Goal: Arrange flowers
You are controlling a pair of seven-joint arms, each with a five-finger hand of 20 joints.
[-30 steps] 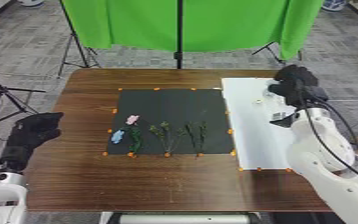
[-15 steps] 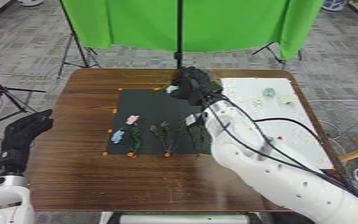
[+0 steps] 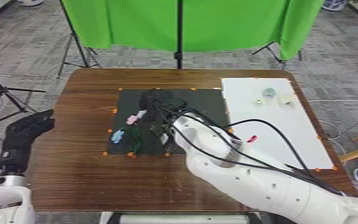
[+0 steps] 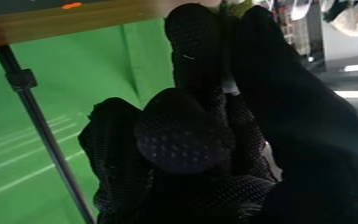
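While the right hand [image 3: 158, 102] is over the black mat [image 3: 206, 100], its fingers are curled in, and a yellow-green plant piece [image 4: 239, 7] is held in the narrow gap between a finger and the thumb, as seen in the right wrist view. How far that piece extends cannot be told.

The left hand [image 3: 23, 130] is above the left side of the brown wooden surface [image 3: 78, 185], its fingers extended and loosely apart, holding nothing.

On the mat, a pink flower [image 3: 132, 120] lies just beside the right hand; a blue flower [image 3: 118, 136] and a green sprig [image 3: 135, 142] lie nearer the robot, side by side.

On the white sheet [image 3: 239, 92], right of the mat, a pale blue-green flower head [image 3: 269, 92] lies at the far end, near a pale yellow flower head [image 3: 286, 100]; a red piece [image 3: 253, 139] lies well apart from both, nearer the robot.
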